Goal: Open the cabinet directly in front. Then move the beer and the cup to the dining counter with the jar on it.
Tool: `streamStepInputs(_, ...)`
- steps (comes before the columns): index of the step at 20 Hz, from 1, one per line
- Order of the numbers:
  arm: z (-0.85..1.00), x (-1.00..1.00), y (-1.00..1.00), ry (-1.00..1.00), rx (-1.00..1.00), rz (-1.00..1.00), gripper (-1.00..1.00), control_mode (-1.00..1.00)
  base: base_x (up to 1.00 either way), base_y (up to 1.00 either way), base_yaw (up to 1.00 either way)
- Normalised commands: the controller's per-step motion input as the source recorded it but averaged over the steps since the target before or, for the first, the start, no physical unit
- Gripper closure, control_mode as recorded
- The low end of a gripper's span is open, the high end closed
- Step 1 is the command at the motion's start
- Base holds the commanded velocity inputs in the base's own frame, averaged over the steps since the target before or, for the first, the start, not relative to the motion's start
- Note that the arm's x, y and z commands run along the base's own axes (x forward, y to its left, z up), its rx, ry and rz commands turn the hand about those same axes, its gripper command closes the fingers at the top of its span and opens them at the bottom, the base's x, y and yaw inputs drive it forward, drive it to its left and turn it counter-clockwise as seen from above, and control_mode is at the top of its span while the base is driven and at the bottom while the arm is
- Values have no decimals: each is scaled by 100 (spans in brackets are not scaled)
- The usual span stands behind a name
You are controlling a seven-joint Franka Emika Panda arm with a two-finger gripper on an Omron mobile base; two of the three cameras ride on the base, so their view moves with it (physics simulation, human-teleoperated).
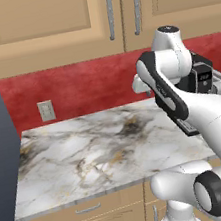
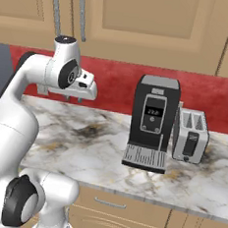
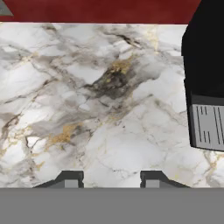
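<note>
Upper cabinet (image 1: 43, 22): light tan wood, recessed flat panels, doors shut. Two long silver bar handles (image 1: 110, 11) hang vertical, side by side at the door seam, above the arm.

Below it, a mottled red wall, then the bench (image 1: 89, 156): polished white-grey marble with dark smudges and gold veins, squared front edge, tan drawers beneath.

Tool (image 3: 111, 179) hangs over bare marble, pointing down at it; the two small dark finger tips (image 3: 70, 178) stand apart, nothing between them, touching nothing.

Boxy black coffee machine (image 2: 154, 121) with ribbed grey drip tray stands on the bench to the arm's right; a silver two-slot toaster (image 2: 190, 135) sits just beside it.

White wall socket (image 1: 46, 111) on the red wall.
</note>
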Motion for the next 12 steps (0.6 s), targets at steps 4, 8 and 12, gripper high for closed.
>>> streamStepInputs(4,0,-8,0,-10,0,3,-100,-100,0,0,0)
streamStepInputs(8,1,-24,0,-25,0,2,-100,-100,0,0,0)
streamStepInputs(12,9,-21,0,-24,0,0,-100,-100,0,0,0)
